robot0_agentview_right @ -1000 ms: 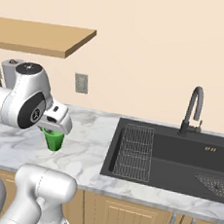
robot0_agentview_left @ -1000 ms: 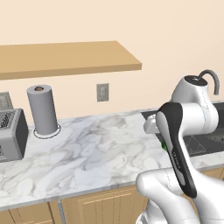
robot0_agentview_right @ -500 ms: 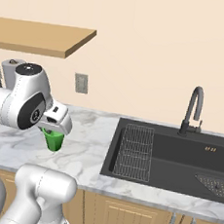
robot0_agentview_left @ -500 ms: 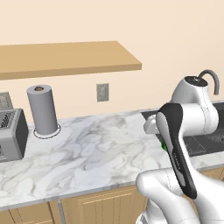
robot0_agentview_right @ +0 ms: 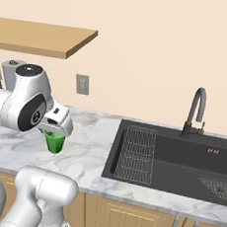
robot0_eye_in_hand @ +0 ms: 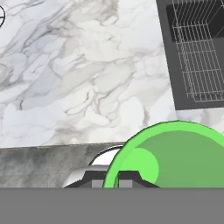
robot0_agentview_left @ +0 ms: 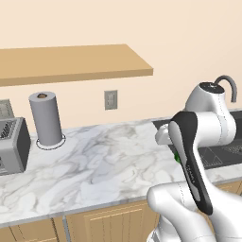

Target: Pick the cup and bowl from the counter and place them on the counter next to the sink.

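My gripper (robot0_agentview_right: 54, 130) is shut on the rim of the cup (robot0_agentview_right: 55, 142), a small bright green tumbler held upright just over the counter (robot0_agentview_right: 91, 133), a short way left of the sink (robot0_agentview_right: 180, 159). The hand view looks straight down into the cup (robot0_eye_in_hand: 175, 157), with two dark fingertips (robot0_eye_in_hand: 118, 178) at its rim, one on each side of the cup's wall, and the sink's left end (robot0_eye_in_hand: 192, 52) at the upper right. In the left base view the arm hides all but a green sliver of the cup (robot0_agentview_left: 177, 157). The bowl is out of view.
A wire rack (robot0_agentview_right: 137, 152) lies in the sink's left half, and a dark gooseneck faucet (robot0_agentview_right: 197, 112) stands behind it. At the counter's far left are a paper towel roll (robot0_agentview_left: 46, 118) and a toaster (robot0_agentview_left: 9, 146). A wooden shelf (robot0_agentview_left: 71, 61) hangs above.
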Tool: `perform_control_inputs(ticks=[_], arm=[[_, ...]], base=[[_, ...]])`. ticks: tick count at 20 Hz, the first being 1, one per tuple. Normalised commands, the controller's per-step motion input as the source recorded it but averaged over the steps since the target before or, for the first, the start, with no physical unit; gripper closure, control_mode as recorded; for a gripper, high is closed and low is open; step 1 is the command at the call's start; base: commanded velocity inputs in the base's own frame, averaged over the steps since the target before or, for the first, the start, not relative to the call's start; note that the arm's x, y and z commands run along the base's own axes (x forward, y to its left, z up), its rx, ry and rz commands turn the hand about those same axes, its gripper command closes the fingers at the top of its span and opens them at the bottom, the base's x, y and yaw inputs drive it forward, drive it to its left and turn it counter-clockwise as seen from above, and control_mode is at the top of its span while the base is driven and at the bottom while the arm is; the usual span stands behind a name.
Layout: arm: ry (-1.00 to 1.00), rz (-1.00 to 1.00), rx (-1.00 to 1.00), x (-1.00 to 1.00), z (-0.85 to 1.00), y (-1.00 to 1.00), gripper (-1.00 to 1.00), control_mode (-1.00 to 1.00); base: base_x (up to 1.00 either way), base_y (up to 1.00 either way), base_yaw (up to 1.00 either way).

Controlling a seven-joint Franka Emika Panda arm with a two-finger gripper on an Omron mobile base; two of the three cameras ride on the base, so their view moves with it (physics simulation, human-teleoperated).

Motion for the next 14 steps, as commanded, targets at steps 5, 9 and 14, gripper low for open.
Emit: perform_control_inputs(ticks=[5, 9, 14], arm=[[-0.05, 0.00, 0.01, 0.19, -0.13, 0.00, 1.00, -1.00], [-0.09, 0.01, 0.01, 0.60, -0.39, -0.02, 1.00, -1.00], [-0.15, 0.00, 0.00, 0.32, -0.56, -0.06, 1.00, -1.00]], base=[[0.00, 0.00, 0.00], [0.00, 0.00, 0.00], [0.00, 0.00, 0.00]])
